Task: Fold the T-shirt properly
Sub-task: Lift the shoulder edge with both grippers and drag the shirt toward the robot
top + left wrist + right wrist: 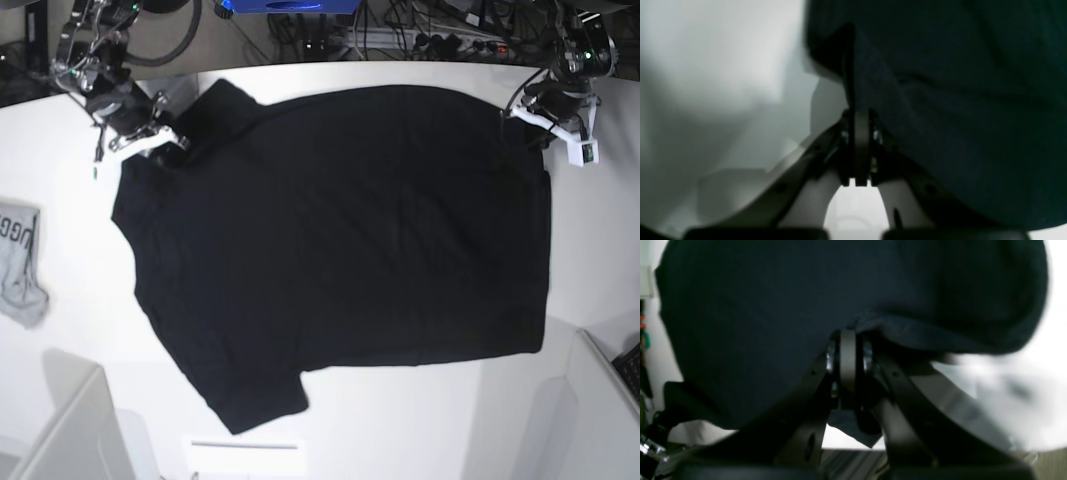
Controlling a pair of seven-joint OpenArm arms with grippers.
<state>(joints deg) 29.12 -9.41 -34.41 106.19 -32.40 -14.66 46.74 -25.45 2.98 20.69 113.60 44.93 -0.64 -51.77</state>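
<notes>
Two grippers pinch black cloth with their jaws closed: the left gripper grips the T-shirt at its far hem corner, and the right gripper grips it near the shoulder. Between them the shirt lies spread plain side up across the white table. Near the table's edge beside the right arm, a small grey garment lies well apart.
</notes>
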